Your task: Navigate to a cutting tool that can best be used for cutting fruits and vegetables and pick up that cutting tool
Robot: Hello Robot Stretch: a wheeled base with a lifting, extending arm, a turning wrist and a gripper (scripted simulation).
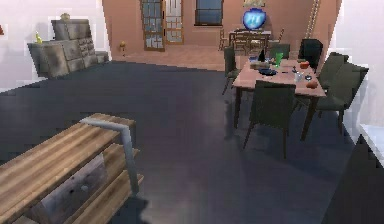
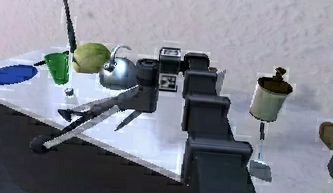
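- Forward view, fg: wooden shelf unit (image 1: 70, 165) at lower L, standing on dark floor (image 1: 190, 120).
- Forward view, R of centre: dining table (image 1: 245, 78) w/ small items on top, dark chairs (image 1: 270, 105) set around it.
- Forward view, bg: grey cabinet (image 1: 70, 50) by L wall; glazed door (image 1: 160, 25) in far wall; round blue object (image 1: 254, 18) beyond table.
- Arm side view, centre: arm (image 2: 212, 129) reaching over white tabletop (image 2: 161, 139); gripper (image 2: 81, 127) low at tabletop's front edge, fingers slanting to lower L.
- Gripper state: cannot tell finger spacing, nor whether anything is held.
- Task item: thin pale strip (image 2: 91, 110) alongside fingers, poss. the cutting tool; not certain.
- Arm side view, L: blue plate (image 2: 11, 74), green cup (image 2: 57, 68), yellow-green round fruit (image 2: 91, 57), metal kettle (image 2: 118, 72), dark long-handled tool (image 2: 69, 21) upright.
- Arm side view, R: pale cylinder on tabletop (image 2: 271, 99).
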